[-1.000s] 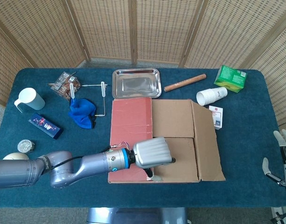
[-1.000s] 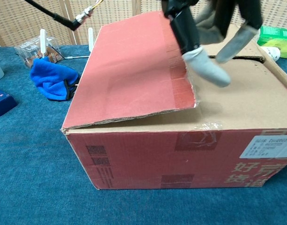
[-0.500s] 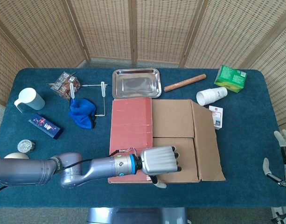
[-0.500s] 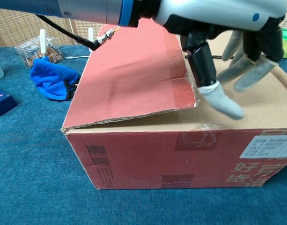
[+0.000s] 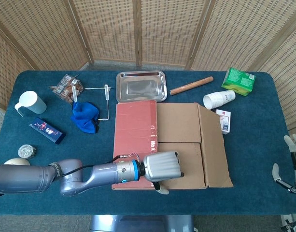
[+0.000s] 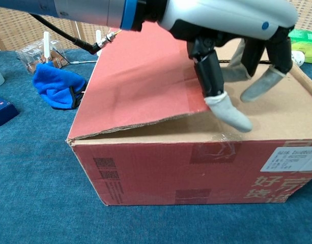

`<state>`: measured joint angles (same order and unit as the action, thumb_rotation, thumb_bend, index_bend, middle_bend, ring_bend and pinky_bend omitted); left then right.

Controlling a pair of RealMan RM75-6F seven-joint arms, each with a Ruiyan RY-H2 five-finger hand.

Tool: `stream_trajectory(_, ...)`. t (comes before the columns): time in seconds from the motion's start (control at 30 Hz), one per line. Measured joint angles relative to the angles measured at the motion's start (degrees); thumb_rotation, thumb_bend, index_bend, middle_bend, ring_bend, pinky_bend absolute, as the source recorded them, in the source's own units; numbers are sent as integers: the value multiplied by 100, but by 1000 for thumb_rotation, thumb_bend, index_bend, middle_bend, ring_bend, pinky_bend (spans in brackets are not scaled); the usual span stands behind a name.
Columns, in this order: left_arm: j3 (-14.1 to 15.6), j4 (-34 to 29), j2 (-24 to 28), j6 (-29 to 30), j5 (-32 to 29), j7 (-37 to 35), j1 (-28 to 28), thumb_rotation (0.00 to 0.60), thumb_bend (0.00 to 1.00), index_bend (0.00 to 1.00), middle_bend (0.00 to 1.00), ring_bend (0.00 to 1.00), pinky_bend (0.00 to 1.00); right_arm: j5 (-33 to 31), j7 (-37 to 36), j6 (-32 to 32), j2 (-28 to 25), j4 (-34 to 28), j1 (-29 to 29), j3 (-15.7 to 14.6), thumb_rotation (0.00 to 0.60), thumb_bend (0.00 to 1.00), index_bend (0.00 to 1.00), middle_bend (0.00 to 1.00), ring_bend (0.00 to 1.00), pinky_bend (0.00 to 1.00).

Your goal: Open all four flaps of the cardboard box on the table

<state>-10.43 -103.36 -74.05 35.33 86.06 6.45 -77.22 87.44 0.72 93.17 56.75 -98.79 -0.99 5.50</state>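
The cardboard box (image 5: 186,145) lies mid-table, its top flaps nearly flat. Its red left flap (image 5: 135,135) is raised a little along its free edge, as the chest view shows on the red flap (image 6: 140,76). My left hand (image 5: 162,166) hovers over the box's near top, fingers spread and pointing down, holding nothing. In the chest view the left hand (image 6: 232,30) has its thumb tip (image 6: 224,109) against the red flap's free corner. The other fingertips (image 6: 262,84) hang above the brown flap (image 6: 278,112). My right hand (image 5: 293,164) stays off the table's right edge, fingers apart.
Behind the box lie a steel tray (image 5: 141,86), a rolling pin (image 5: 191,85), a green carton (image 5: 238,80) and stacked paper cups (image 5: 218,99). A small white carton (image 5: 225,121) touches the box's right side. To the left lie a blue cloth (image 5: 85,117), a mug (image 5: 31,103) and a blue packet (image 5: 46,130).
My left hand has turned palm-down and drawn back left toward the red flap's corner, which its thumb now meets. The flap's free edge sits slightly higher. The right hand has not moved.
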Motion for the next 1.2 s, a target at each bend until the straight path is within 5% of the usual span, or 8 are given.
stream_trajectory(0.17, -24, -132, 181, -18, -106, 90, 26, 371, 2, 550, 928, 660, 484, -3, -2, 5, -9, -24, -6, 0, 244, 522, 0, 0, 0, 0)
stream_trajectory(0.7, -150, -813, 1329, 106, -302, -39, 338, 367, 3, 560, 941, 688, 509, 72, -21, -21, -27, -45, -2, -45, 247, 531, 0, 0, 0, 0)
stream_trajectory(1.2, -195, -1372, 2472, 328, 118, -843, 886, 369, 3, 561, 941, 689, 516, 129, 27, -92, 3, -74, 35, -84, 251, 540, 0, 0, 0, 0)
